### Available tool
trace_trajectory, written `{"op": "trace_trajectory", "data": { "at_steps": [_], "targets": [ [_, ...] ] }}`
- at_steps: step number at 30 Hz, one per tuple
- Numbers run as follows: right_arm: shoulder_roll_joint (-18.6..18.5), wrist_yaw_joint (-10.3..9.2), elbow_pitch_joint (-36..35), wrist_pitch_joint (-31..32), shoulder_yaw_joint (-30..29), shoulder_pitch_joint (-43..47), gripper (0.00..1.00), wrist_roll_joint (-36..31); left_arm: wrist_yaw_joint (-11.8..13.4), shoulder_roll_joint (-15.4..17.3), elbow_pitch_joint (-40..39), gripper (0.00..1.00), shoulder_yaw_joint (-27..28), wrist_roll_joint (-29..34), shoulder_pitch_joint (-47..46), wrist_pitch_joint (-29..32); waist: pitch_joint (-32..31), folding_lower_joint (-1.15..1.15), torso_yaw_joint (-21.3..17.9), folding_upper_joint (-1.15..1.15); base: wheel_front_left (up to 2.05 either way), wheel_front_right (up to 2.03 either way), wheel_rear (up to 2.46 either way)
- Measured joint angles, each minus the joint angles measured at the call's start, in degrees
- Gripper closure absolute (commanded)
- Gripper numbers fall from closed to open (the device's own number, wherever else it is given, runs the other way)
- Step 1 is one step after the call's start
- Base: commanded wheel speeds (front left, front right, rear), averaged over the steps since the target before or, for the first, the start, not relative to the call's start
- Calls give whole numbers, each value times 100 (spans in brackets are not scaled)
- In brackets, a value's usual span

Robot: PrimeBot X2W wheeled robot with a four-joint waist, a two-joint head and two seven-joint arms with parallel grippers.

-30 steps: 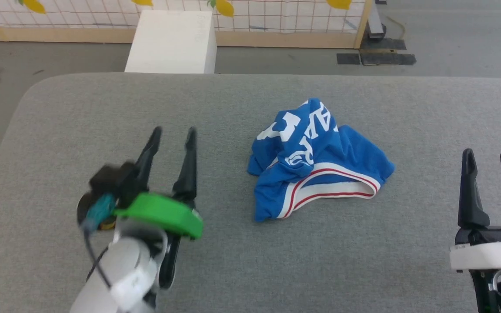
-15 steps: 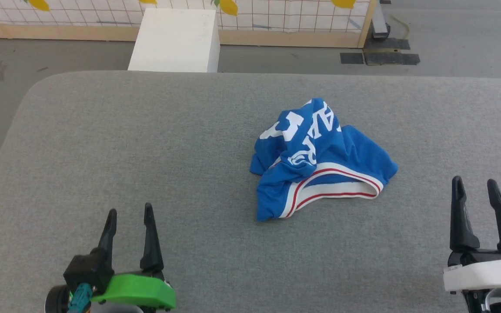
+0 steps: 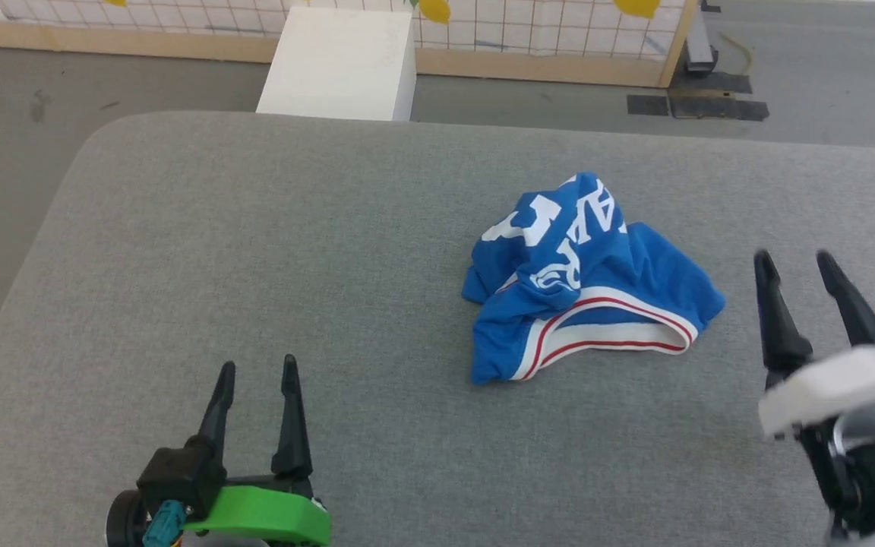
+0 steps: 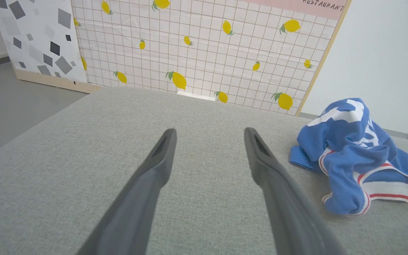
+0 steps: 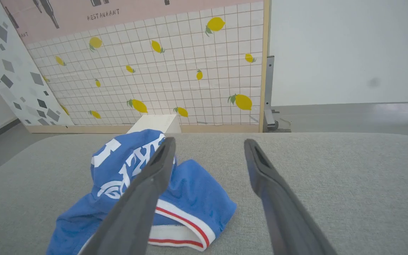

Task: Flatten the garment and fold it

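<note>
Garment (image 3: 589,281) sits as a crumpled heap on the desk (image 3: 255,228), right of centre in head view, with neither hand touching it. Heap shape matches a second ago. Its shift to the right in head view goes with the whole picture, so the camera moved, not the cloth.

Left hand (image 3: 257,362) was up over mid-desk and blurred a second ago. It's now low at the near-left, fingers pointing up and spread, nothing between them, well apart from the garment.

Right hand (image 3: 794,258) was upright at lower right. It's now higher in head view, tilted left and motion-blurred, near the garment's right edge, fingers spread and empty.

Materials:
- garment: soft royal-blue jersey knit, white block lettering bent over the folds, a white band with red stripes looping open on the near side
- desk: matte grey woven fabric cover, rounded corners
- fingers: long, dark, matte, tapering to points
- left hand sits on a green mount (image 3: 263,520); right hand has a white housing (image 3: 832,384)

Behind the desk there's a white box (image 3: 339,64) on the grey floor (image 3: 27,152) and a wood-framed grid panel (image 4: 204,46) with a lemon print.
</note>
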Motion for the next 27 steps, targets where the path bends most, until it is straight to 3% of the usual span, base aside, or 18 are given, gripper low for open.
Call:
{"op": "trace_trajectory", "data": {
  "at_steps": [3, 12, 17, 21, 27],
  "targets": [
    [-25, 0, 77, 602, -42, -369, 0, 79, -63, -59, 58, 0, -5, 23, -19, 0, 72, 0, 55, 0, 0, 0, 0],
    [-791, 0, 1110, 1950, -27, -1265, 0, 276, -278, -203, 290, 0, -112, 60, -255, 0, 377, 0, 319, 0, 0, 0, 0],
    [-1262, 0, 1645, 2755, 287, -1628, 0, 450, -346, -240, 349, 0, -156, 59, -454, 0, 649, 0, 486, 0, 0, 0, 0],
    [-1616, 0, 1900, 2950, 584, -1837, 0, 557, -361, -260, 394, 0, -209, 57, -619, 0, 880, 0, 629, 0, 0, 0, 0],
    [-1730, -1, 2273, 3231, 1059, -1887, 0, 896, -363, -271, 449, 0, -226, 14, -766, 0, 1144, 0, 851, 0, 0, 0, 0]
  ]
}}
